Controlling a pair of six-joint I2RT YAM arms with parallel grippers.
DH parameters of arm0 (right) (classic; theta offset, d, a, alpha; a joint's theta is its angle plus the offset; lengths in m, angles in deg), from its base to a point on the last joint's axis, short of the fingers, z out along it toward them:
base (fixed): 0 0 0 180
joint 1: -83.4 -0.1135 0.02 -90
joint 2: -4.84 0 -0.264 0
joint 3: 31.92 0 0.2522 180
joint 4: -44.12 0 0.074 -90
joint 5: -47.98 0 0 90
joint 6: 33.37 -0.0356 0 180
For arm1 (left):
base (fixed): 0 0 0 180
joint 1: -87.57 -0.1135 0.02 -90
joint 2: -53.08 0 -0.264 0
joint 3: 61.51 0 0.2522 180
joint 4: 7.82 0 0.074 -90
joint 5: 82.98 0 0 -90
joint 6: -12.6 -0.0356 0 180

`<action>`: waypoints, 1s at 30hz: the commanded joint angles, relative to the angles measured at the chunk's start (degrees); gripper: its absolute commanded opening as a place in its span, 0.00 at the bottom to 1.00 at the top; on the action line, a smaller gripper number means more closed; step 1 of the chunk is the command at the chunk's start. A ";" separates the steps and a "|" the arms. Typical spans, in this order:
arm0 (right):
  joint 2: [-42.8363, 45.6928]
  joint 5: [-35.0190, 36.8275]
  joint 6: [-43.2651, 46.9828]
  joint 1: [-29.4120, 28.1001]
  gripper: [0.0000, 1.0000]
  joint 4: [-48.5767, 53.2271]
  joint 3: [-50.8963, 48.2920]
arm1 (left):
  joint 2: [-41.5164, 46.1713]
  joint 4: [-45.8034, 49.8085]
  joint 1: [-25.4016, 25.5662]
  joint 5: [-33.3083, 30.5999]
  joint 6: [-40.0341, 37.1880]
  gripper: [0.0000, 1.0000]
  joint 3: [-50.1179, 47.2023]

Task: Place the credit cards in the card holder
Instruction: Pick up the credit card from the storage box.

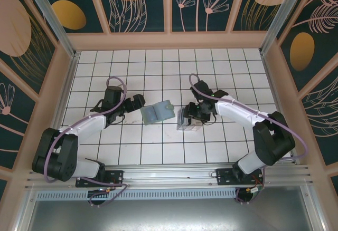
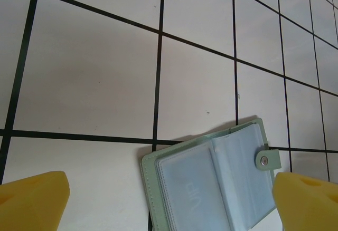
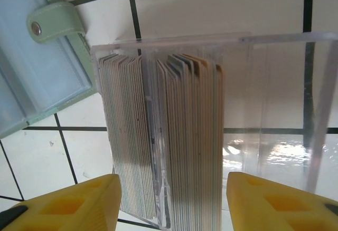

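Many thin greyish plastic credit cards stood packed in a clear box beside the open grey-green card holder. Jaws apart, the right pincer straddled them and the left pincer gaped wide. Closing might grab several cards.

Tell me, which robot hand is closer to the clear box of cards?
Right. The right gripper hangs over the clear box; the left gripper is beyond the card holder.

The box — credit cards inside — sits just right of the card holder.
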 commanded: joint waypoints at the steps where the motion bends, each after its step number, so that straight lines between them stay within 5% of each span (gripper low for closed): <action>1: -0.80 0.81 -0.31 -1.36 0.52 1.44 0.86 | 0.30 -1.44 0.23 0.65 0.62 0.99 -0.11; 21: 4.54 -5.57 0.21 -1.04 0.39 -7.05 -3.08 | 2.13 -4.97 0.19 1.51 3.21 0.98 -4.96; 27: 4.89 -3.34 0.21 -1.10 0.11 -5.66 -3.16 | 1.03 -5.39 0.24 2.49 3.63 0.99 -5.02; 30: 5.91 -2.33 0.14 -1.03 0.05 -4.81 -3.26 | 0.26 -5.00 0.19 3.14 3.33 0.99 -4.55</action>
